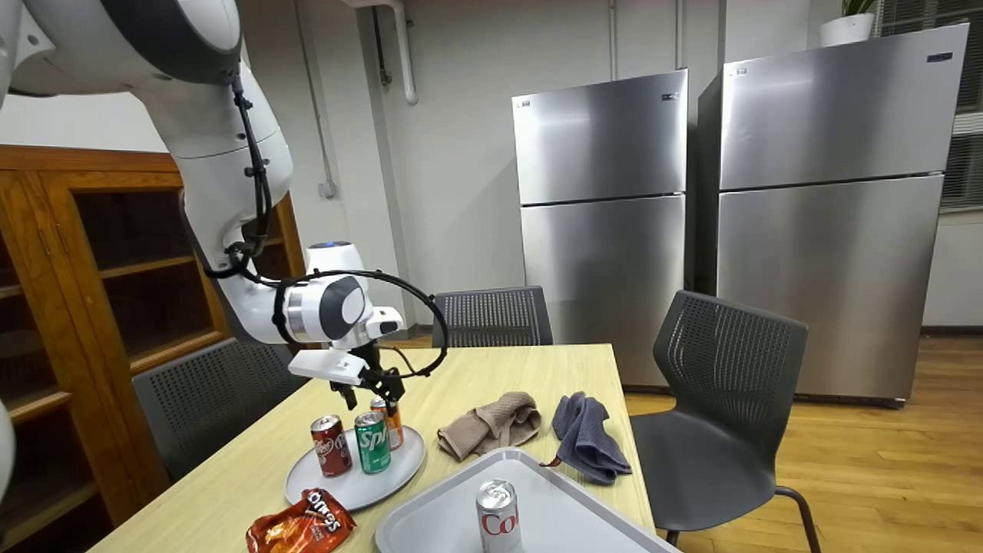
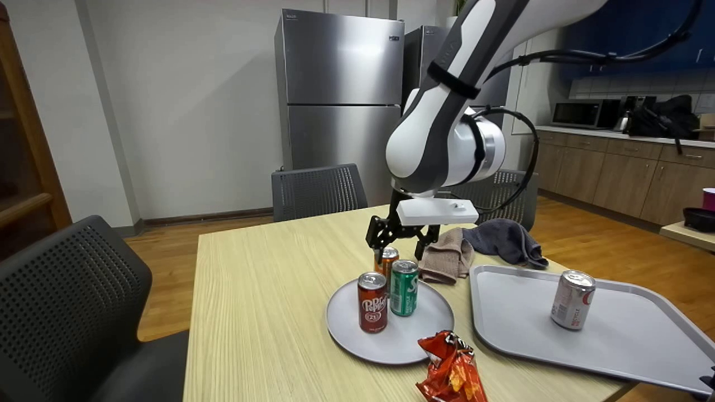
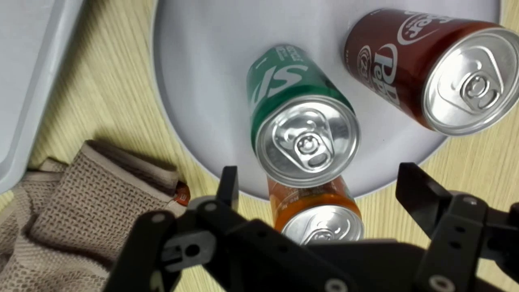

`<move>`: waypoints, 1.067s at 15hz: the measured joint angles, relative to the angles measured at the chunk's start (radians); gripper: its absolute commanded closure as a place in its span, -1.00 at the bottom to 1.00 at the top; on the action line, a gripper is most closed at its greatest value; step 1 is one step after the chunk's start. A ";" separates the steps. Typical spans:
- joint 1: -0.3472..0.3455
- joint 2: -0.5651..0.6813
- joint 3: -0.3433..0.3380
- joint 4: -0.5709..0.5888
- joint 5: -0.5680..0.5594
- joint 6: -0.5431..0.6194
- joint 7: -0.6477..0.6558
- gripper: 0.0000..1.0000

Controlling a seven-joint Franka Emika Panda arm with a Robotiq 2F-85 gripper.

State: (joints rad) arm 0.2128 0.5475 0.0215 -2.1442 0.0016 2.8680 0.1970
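My gripper (image 3: pixel 318 174) stands open over the far side of a round grey plate (image 3: pixel 202 81), with nothing held. Between its spread fingers in the wrist view shows an orange can (image 3: pixel 314 194), with a gap on either side; the gripper's body hides part of its lid. A green Sprite can (image 3: pixel 279 81) stands beside it, overlapping it in this view. Off to one side is a dark red Dr Pepper can (image 3: pixel 389 61). All three cans are upright on the plate. In an exterior view one finger overlaps the orange can (image 1: pixel 394 432), and contact cannot be told.
A grey tray (image 2: pixel 514 301) bears a silver Diet Coke can (image 2: pixel 573 300). A red Doritos bag (image 1: pixel 303 526) lies by the plate. Brown (image 1: pixel 491 424) and dark blue (image 1: pixel 587 438) towels are crumpled behind the tray. Chairs (image 1: pixel 491 316) surround the wooden table.
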 measured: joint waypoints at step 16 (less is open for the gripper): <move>0.001 0.045 0.007 0.018 0.000 -0.055 0.000 -0.45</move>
State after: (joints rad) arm 0.2143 0.5928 0.0287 -2.1265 0.0016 2.8130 0.1970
